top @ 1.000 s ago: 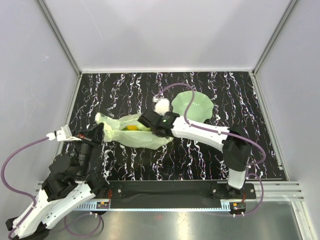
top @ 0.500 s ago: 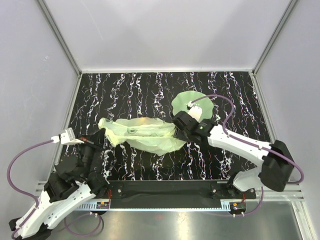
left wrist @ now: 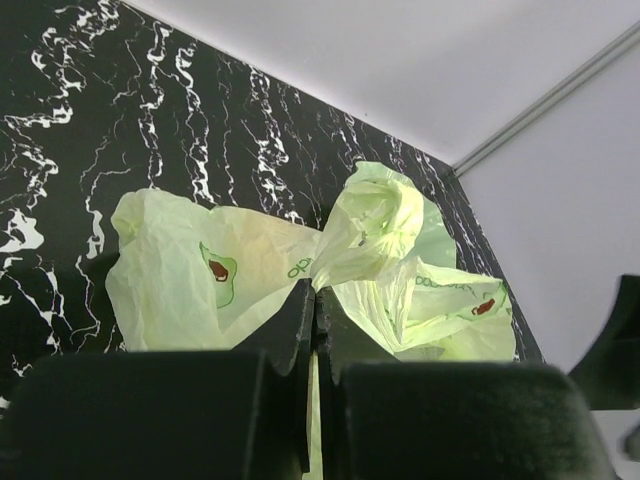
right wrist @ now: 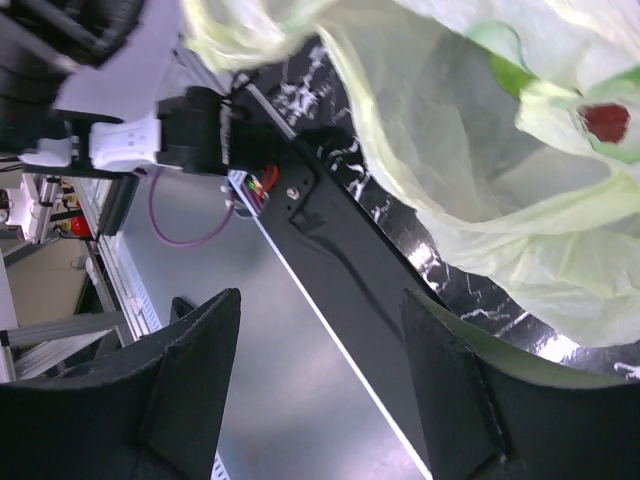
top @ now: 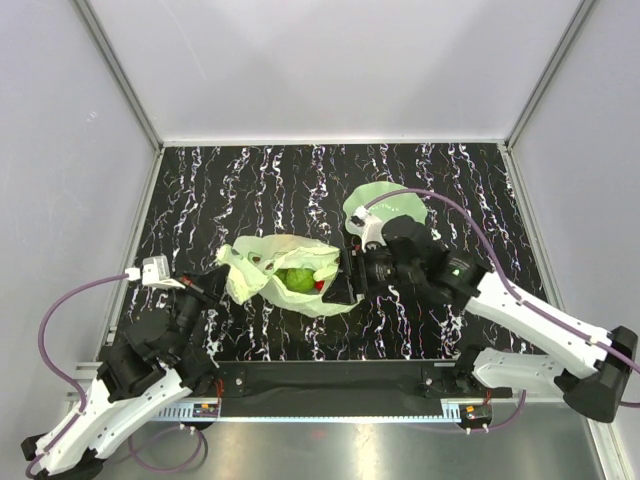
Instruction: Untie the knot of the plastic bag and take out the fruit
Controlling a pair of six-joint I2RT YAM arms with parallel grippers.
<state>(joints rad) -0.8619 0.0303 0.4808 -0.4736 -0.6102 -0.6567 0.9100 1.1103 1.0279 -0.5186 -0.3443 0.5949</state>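
Thin, crinkly, translucent pale yellow-green plastic bag [top: 262,268] lies crumpled on the black, white-veined table [top: 250,180], between the two arms and just beside the green wavy-edged dish [top: 366,197]. Left pincer [top: 217,287] is pressed together on a thin fold of film at the bag's left end; its wrist view shows the sheet drawn into the closed jaws [left wrist: 314,330]. Right pincer [top: 343,280] sits at the bag's right edge with its fingers spread and nothing between them [right wrist: 320,300], the film lying just beyond the tips. From above the bag gapes and a round green toy fruit [top: 296,278] shows inside. A red spot next to it could be fruit or print; cannot tell. A bunched lump of film [left wrist: 378,212] may be handle or knot; cannot tell which. Handling judgement: the film is very light, limp and slippery, and it stretches or tears under a hard pull, so the whole bag will likely drag across the table unless it is anchored. Best holds are gathered folds or a handle, not a flat single layer. The fruit looks small, smooth and rigid and is likely to roll; grip it across its middle through the open mouth, without trapping film.
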